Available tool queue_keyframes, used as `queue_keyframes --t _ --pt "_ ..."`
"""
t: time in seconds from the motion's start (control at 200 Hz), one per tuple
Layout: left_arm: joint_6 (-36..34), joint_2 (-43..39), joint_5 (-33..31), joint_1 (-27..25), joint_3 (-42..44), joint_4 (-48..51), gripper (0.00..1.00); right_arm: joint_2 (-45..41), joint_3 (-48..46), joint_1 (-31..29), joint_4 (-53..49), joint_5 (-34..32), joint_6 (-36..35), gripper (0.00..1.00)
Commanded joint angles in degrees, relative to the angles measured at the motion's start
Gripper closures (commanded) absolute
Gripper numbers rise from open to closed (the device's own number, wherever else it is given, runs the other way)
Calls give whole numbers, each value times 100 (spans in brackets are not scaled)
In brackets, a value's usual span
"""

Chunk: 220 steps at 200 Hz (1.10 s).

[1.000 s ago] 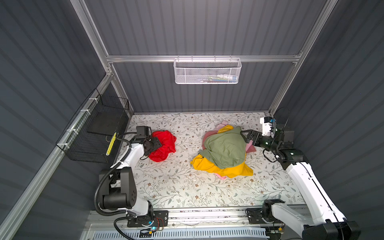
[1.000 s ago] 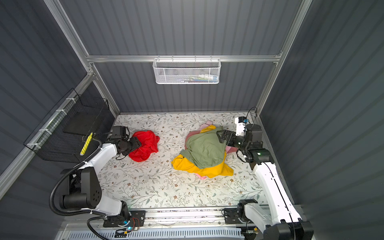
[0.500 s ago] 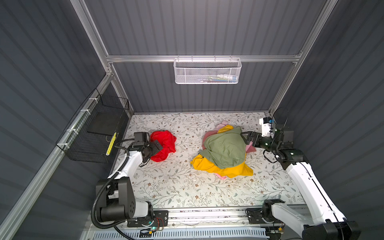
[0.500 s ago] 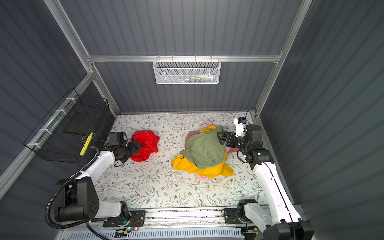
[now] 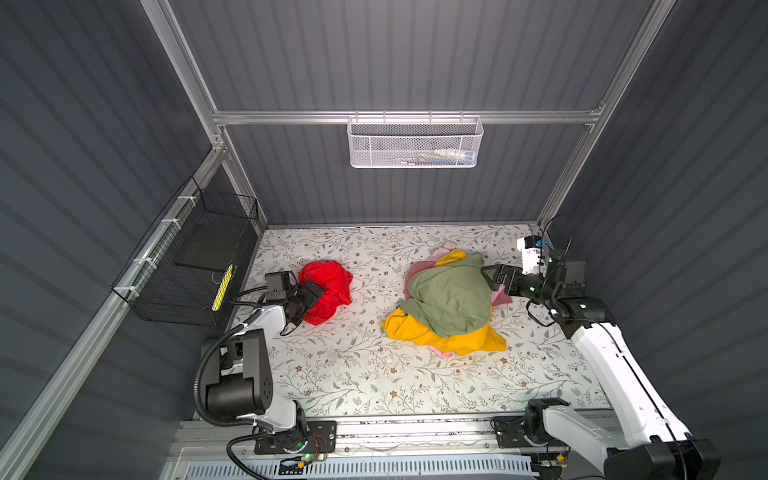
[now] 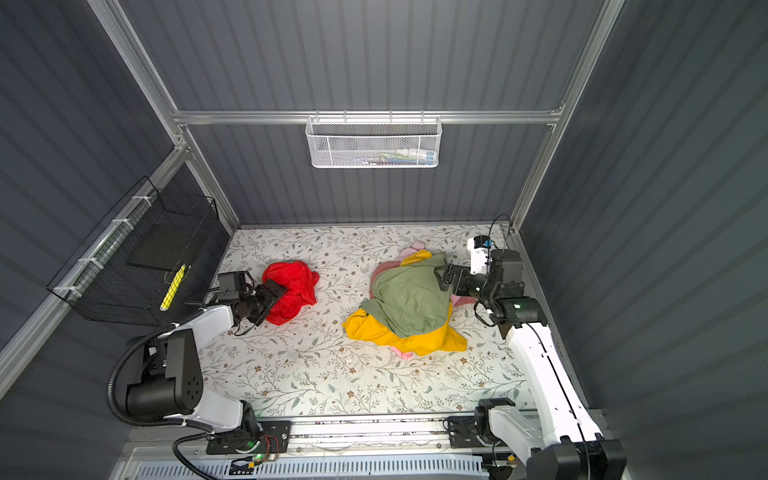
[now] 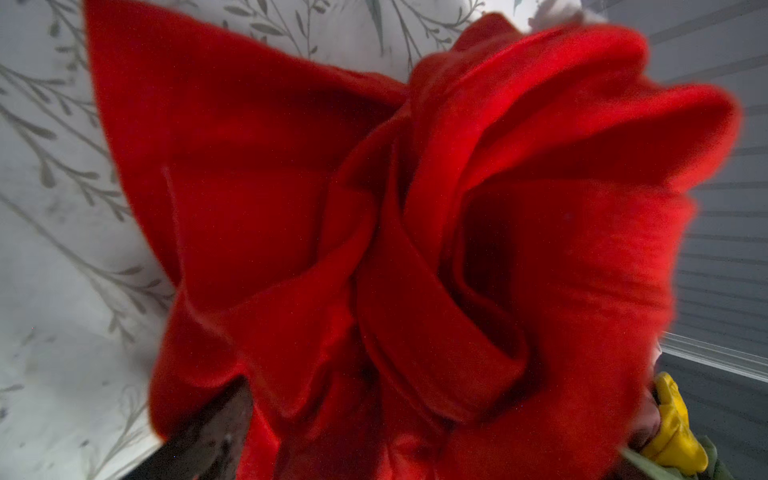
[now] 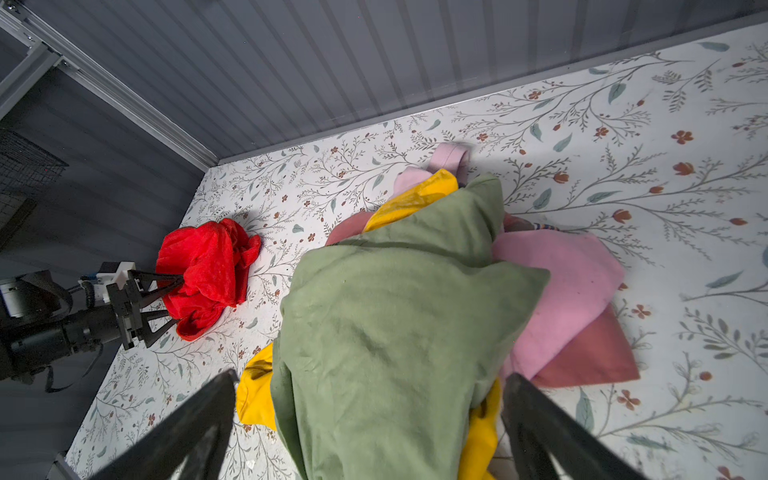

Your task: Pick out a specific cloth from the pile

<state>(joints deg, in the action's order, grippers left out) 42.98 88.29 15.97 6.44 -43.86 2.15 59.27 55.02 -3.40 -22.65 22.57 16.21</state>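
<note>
The table (image 5: 374,374) has a white floral print and sits inside dark grey ribbed walls (image 5: 395,62) on a silver frame (image 5: 407,117). A white mesh basket (image 5: 415,143) hangs on the back rail, its few small items too faint to name. A black wire basket (image 5: 187,266) on the left wall holds a dark slab (image 5: 203,249) and a yellow strip (image 5: 222,286). The red cloth (image 5: 328,286) lies crumpled on the table's left side, well apart from the pile (image 5: 449,303). The left gripper (image 5: 313,291) is spread wide at the cloth's edge, not clamping it. The right gripper (image 5: 490,277) gapes over the pile's right edge.
</note>
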Motion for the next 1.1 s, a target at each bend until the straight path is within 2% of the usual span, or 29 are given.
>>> queue_keyframes --t 0.0,0.22,0.26,0.385,0.545,0.81,0.896,1.096 --pt "192 276 132 7 -183 -163 0 0 153 17 -143 -64 -91 1" --pt "147 797 -76 -2 -462 -65 0 50 165 17 -149 -45 -48 1" --pt "73 907 -150 -10 -577 81 3 50 183 16 -160 -43 -47 1" --pt "-410 1244 -502 -79 -1019 739 18 59 210 15 -167 -43 -30 1" --pt "-839 1508 -500 -90 -1257 918 52 109 214 18 -136 -63 12 1" --pt "-1421 2032 -668 -97 -1914 1270 87 108 242 18 -233 -142 4 1" --pt "-1509 2169 -743 -88 -2227 1375 94 82 202 17 -248 -172 1 1" --pt "-1724 2677 -697 -89 -3006 1572 98 69 188 23 -295 -263 -52 1"
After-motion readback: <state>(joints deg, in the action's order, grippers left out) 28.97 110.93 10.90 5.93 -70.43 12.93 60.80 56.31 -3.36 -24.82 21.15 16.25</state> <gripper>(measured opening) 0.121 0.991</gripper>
